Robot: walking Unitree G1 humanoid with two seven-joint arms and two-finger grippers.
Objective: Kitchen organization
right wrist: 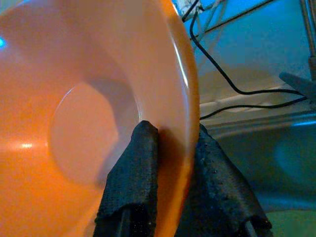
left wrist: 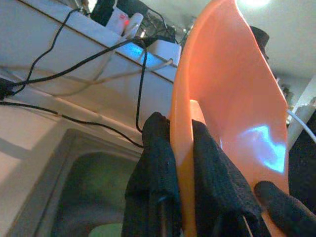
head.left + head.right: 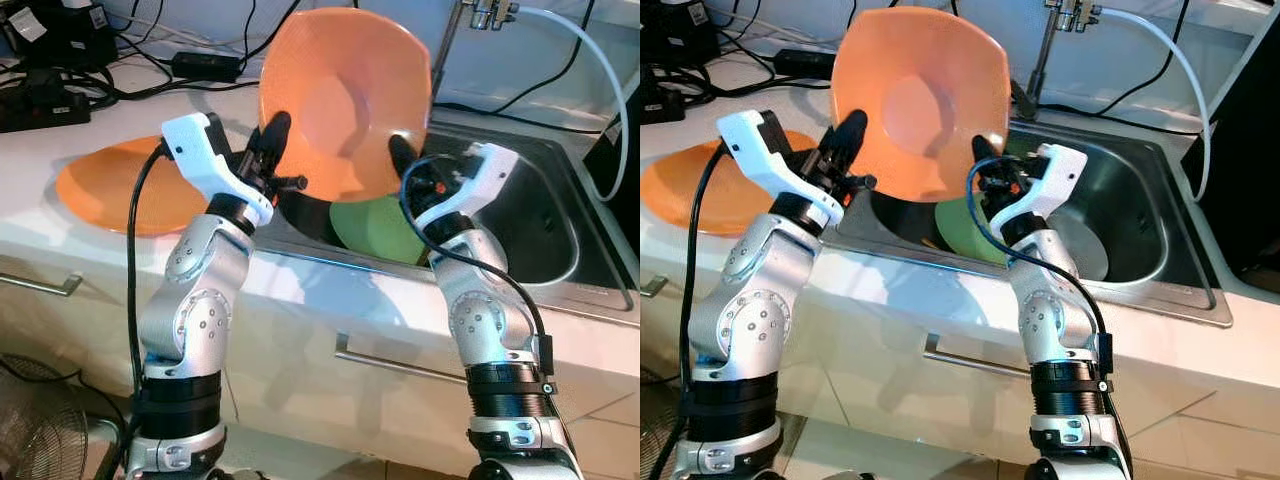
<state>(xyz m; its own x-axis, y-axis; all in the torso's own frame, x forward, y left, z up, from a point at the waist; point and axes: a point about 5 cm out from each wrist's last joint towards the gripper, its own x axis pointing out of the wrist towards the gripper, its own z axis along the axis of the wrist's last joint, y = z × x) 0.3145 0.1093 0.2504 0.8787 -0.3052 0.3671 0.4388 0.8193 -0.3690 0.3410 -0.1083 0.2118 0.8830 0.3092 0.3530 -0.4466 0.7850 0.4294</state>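
Both grippers clamp the upright orange plate point(image 3: 345, 100) above the sink point(image 3: 540, 215): left gripper point(image 3: 268, 140) at eight o'clock, right gripper point(image 3: 400, 155) at five.

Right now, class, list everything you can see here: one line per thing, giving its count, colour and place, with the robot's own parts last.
Raised plate: one, orange, held tilted above the sink by both grippers.
Second plate: one, orange, flat on the counter left of the sink.
Green plate: one, in the sink.
Sink: one, steel, set in the counter.
Faucet: one, metal, behind the sink.
Hose: one, white, from the faucet.
Cables: several, black, on the back counter.
Drawer handles: two, metal, below the counter.
Left gripper: shut on the raised plate's rim.
Right gripper: shut on its rim.
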